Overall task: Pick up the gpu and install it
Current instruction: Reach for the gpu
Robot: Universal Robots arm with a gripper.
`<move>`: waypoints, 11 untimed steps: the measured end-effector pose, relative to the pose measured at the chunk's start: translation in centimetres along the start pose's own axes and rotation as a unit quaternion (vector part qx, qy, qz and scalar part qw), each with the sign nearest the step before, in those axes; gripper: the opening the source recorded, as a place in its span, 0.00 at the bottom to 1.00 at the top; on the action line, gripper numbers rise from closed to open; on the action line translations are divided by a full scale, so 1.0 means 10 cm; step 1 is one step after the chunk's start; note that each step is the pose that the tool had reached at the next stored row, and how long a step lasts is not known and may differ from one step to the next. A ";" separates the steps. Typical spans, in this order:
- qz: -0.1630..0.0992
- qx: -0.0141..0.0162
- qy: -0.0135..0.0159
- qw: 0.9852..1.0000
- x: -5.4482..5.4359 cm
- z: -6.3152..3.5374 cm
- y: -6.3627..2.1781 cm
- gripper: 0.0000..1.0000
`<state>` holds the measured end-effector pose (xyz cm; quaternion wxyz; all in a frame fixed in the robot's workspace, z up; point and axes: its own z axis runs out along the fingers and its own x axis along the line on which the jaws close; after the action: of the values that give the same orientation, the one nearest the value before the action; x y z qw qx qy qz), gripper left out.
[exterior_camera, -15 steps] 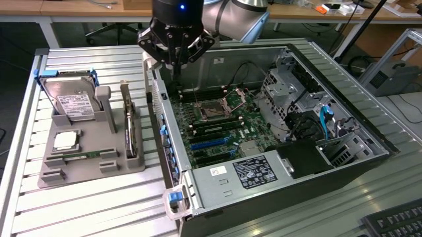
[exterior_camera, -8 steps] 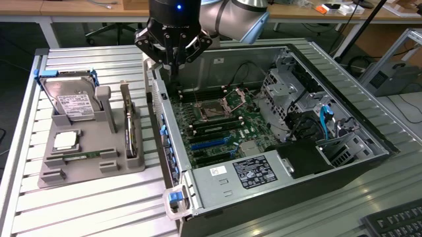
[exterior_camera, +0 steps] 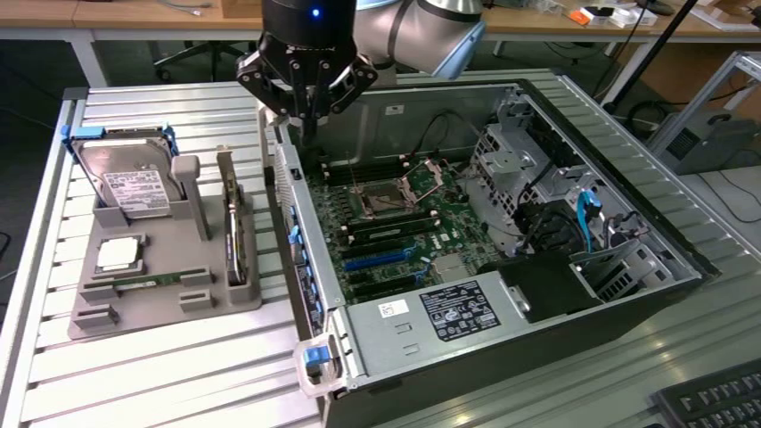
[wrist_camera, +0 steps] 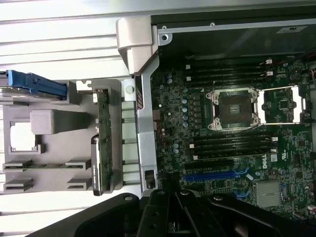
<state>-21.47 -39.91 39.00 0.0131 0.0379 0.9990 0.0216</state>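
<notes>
Fingers: your fingers [exterior_camera: 302,102] are pinched shut, and you hold nothing.
Gripper: your gripper [exterior_camera: 306,120] hangs over the far corner of the open computer case [exterior_camera: 393,111], on the exterior view's left. It is not touching anything.
Gpu: the gpu [exterior_camera: 234,232] stands on its thin edge in a slot of the grey holder [exterior_camera: 178,308], along the holder's edge nearest the case. You can see its green board and black cooler in the wrist view. It is well apart from your gripper.
Hard drive: the silver hard drive [exterior_camera: 137,183] stands up at the holder's far end, away from the case.
Memory stick: the small green memory stick [exterior_camera: 155,283] stands on its long edge near the holder's front edge.
Motherboard: the motherboard [exterior_camera: 405,232] lies on the case's floor.
Table: the ribbed metal table [exterior_camera: 155,374] carries the holder and the case side by side.
</notes>
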 end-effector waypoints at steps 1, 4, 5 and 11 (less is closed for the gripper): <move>0.000 0.000 0.000 1.000 0.00 0.000 0.000 0.11; 0.000 0.000 0.000 1.000 0.02 0.000 -0.001 0.11; 0.000 0.000 0.000 1.000 0.03 0.000 -0.002 0.11; 0.000 0.000 0.000 1.000 0.06 -0.001 -0.004 0.11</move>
<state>-22.03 -39.91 38.99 0.0131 0.0379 0.9990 0.0215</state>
